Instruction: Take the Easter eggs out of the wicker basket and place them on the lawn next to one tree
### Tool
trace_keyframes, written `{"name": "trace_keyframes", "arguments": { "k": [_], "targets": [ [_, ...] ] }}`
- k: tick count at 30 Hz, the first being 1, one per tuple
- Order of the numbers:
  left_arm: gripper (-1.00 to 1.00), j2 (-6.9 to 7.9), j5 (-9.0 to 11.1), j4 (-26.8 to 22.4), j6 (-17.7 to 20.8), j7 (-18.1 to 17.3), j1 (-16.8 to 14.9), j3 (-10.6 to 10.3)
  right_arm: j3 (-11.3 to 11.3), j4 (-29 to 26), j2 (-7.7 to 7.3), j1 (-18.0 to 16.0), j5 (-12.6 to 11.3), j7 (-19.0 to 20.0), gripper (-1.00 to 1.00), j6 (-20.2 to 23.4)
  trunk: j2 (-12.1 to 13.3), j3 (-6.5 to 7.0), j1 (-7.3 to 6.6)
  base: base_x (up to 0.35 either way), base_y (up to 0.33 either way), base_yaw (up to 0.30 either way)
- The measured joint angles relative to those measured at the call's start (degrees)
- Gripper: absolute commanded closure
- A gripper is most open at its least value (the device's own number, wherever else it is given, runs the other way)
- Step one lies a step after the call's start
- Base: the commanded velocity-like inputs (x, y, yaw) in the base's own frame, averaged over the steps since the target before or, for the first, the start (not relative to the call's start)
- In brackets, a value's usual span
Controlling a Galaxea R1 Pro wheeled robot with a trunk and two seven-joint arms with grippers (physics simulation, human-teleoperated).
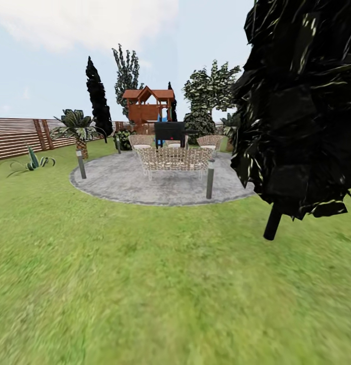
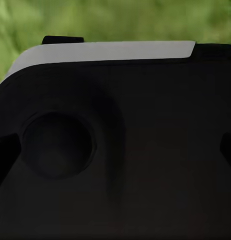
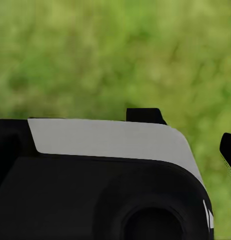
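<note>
1. No basket or eggs can be seen from the head; the lawn (image 1: 145,284) stretches wide and bare in the foreground.
2. A dark conifer (image 1: 302,101) stands close on the right, its black trunk (image 1: 272,222) rising from the grass, its foliage hiding that side of the garden.
3. Mid-distance lies a round grey paved patio (image 1: 119,182) with wicker chairs (image 1: 173,159) and a black grill (image 1: 169,133) behind them.
4. Short post lamps (image 1: 210,178) stand at the patio's edge.
5. A short palm (image 1: 79,129) stands left of the patio, and a spiky plant (image 1: 32,162) sits on the grass near the slat fence (image 1: 18,137).
6. Behind the patio are a wooden playhouse (image 1: 147,104), a narrow black conifer (image 1: 98,96) and leafy trees (image 1: 211,91).
7. The left wrist camera sees dark housing with a pale panel (image 2: 105,52), blurred grass beyond; whether the left tool is open or closed cannot be told.
8. The right wrist camera shows a similar panel (image 3: 110,140) over blurred grass (image 3: 115,55); the right tool's state cannot be told either.
</note>
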Motion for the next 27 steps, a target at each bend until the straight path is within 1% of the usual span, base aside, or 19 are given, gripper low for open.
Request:
{"name": "trace_keyframes", "arguments": {
  "k": [4,7,19,27],
  "targets": [
    [-1.0,0.0,0.0,0.0,0.0,0.0,0.0,0.0,0.0,0.0,0.0,0.0,0.0,0.0,-1.0,0.0,0.0,0.0,0.0,0.333,0.088,0.034],
    [-1.0,0.0,0.0,0.0,0.0,0.0,0.0,0.0,0.0,0.0,0.01,0.0,0.0,0.0,-1.0,0.0,0.0,0.0,0.0,0.333,0.09,0.168],
    [-1.0,0.0,0.0,0.0,0.0,0.1,0.0,0.0,0.0,0.0,0.02,0.0,0.0,0.0,-1.0,0.0,0.0,0.0,0.0,0.333,0.09,0.253],
    [-1.0,0.0,0.0,0.0,0.0,0.1,0.0,-0.1,0.0,0.0,0.02,0.0,0.0,0.0,-1.0,0.0,0.0,0.0,0.0,0.333,0.09,0.054]
  ]
}}
